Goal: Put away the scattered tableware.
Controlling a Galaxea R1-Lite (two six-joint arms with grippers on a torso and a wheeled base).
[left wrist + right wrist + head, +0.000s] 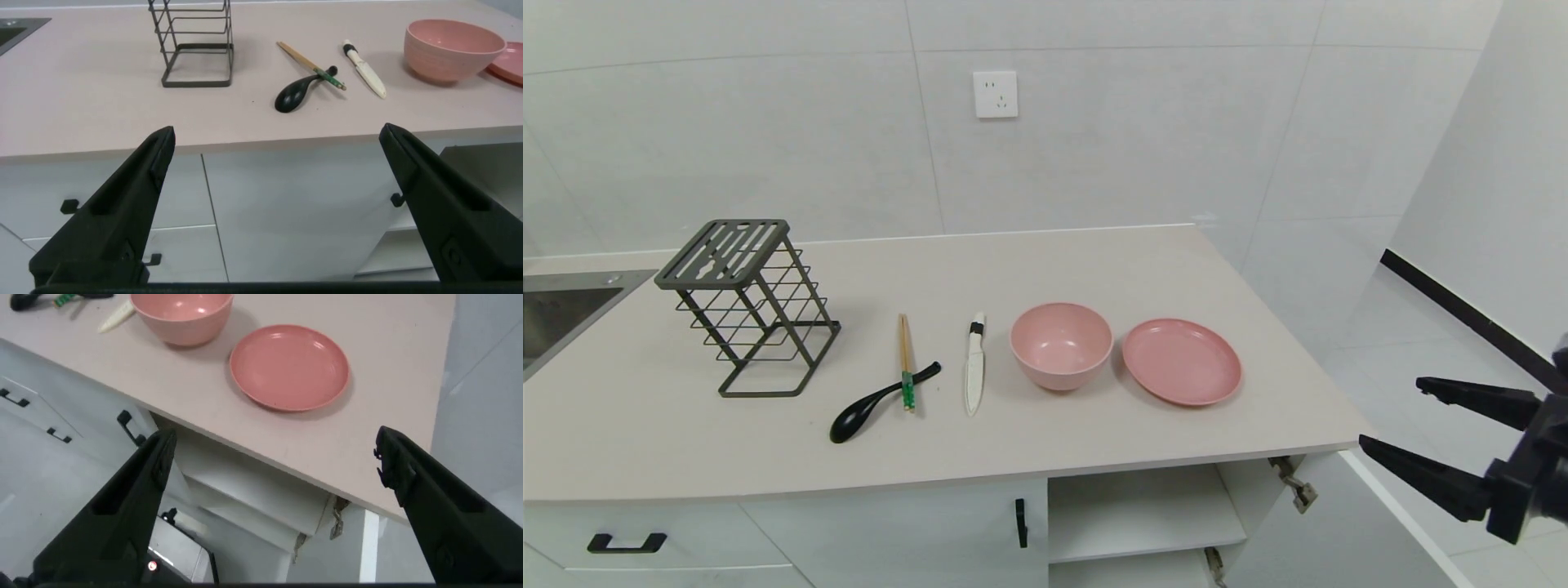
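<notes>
- Across the worktop point(1094, 269) you have the tableware laid out in a loose row, all of it in front of the tiled wall.
- At the robot's left stands a dark wire rack point(747, 306), upright, with a slotted top plate. A sink point(556, 310) is set into the worktop beyond it.
- Next comes a pair of chopsticks point(905, 359) with green ends. A black spoon point(874, 404) crosses them at those ends, and which of the two lies on top is hard to tell.
- Just right of them lies a white knife point(974, 363), clear of both.
- A pink bowl point(1061, 345) sits upright beside the knife. A pink plate point(1181, 360) lies flat just beside the bowl, nearest the worktop's right end.
- Below the plate a cabinet door stands open, and you can see a white shelf point(1135, 514) inside.
- Your right gripper point(1388, 412) hangs off the worktop's right end, near the open door, with its jaws spread and holding nothing.
- Your left gripper point(278, 131) sits low before the cabinet fronts, facing the spoon, with its jaws also spread wide and holding nothing.
</notes>
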